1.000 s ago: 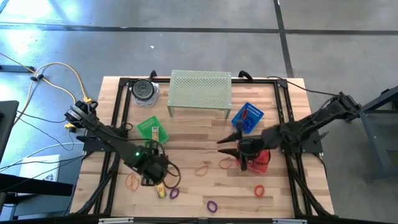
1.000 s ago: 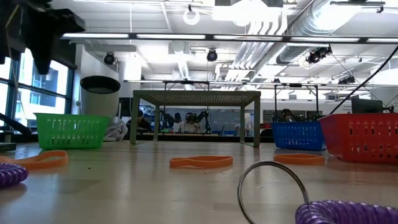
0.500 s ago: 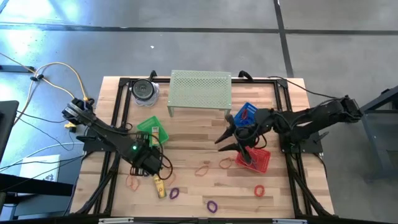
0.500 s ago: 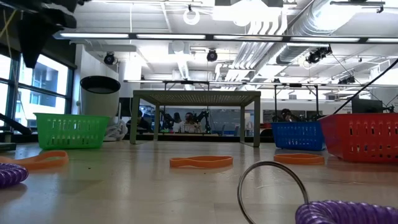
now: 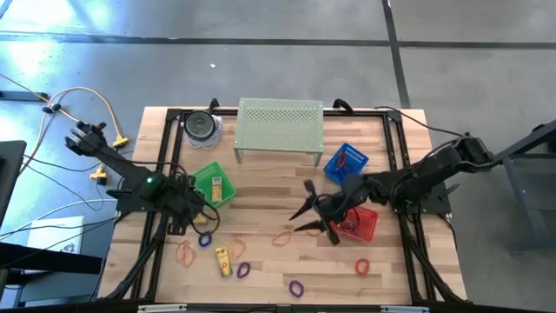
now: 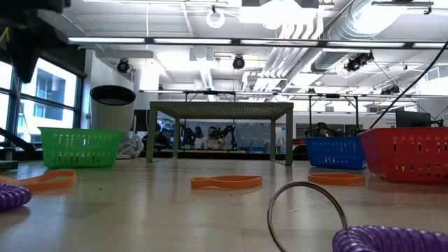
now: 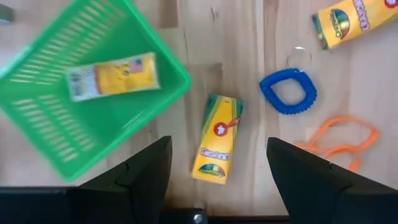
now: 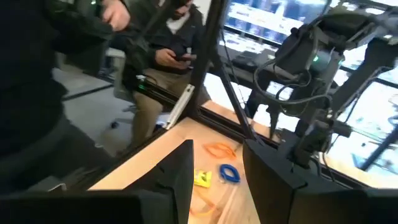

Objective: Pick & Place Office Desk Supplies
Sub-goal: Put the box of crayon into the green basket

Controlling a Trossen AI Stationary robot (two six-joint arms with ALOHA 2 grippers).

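Observation:
The supplies lie along the near half of the table: orange bands (image 5: 283, 236) (image 5: 184, 254), a blue coil loop (image 5: 205, 239), purple coils (image 5: 244, 270) (image 5: 297, 286), a red coil (image 5: 362, 266) and a yellow crayon box (image 5: 222, 259). My left gripper (image 5: 196, 214) is open beside the green basket's (image 5: 214, 184) near corner. In the left wrist view the left gripper (image 7: 217, 186) hangs over a second yellow crayon box (image 7: 217, 138) lying flat on the wood; a third box (image 7: 112, 76) lies inside the green basket (image 7: 37, 124). My right gripper (image 5: 306, 215) is only partly open, pointing toward the table's left, above an orange band (image 5: 313, 229).
A red basket (image 5: 358, 224) sits right behind the right gripper and a blue basket (image 5: 346, 163) beyond it. The pale green perforated stand (image 5: 280, 129) and the dark-lidded jar (image 5: 201, 127) stand along the far edge. A seated person (image 8: 168, 68) shows beyond the table.
My left gripper has moved from the yellow box by the near edge toward the far-left, up to the green basket, uncovering the blue coil. My right gripper swung toward the blue basket, then came back toward the near edge and a little left.

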